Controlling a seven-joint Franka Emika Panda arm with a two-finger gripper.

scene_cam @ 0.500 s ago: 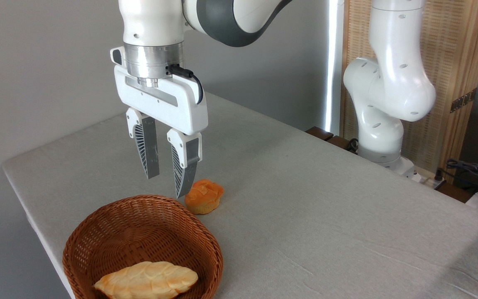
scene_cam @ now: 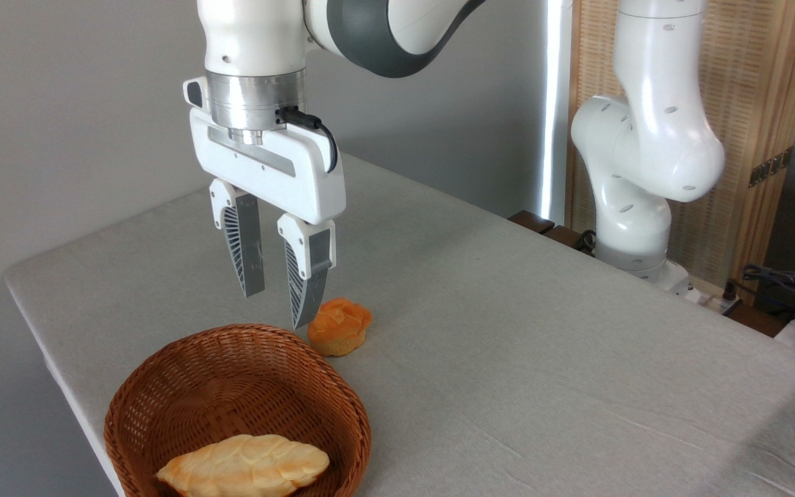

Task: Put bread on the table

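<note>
Long pale-yellow braided bread loaf point(scene_cam: 243, 466) lying in the near part of a round brown wicker basket point(scene_cam: 163, 386) on the grey-beige cloth-covered table point(scene_cam: 542, 331). Above the basket's far rim, the white two-finger gripper point(scene_cam: 277, 309) hangs empty, fingers spread; a small orange bun point(scene_cam: 339, 326) sits just right.

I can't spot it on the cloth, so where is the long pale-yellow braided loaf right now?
The long pale-yellow braided loaf lies inside the round brown wicker basket at the bottom left of the camera view, against its near wall, below the open gripper.
</note>
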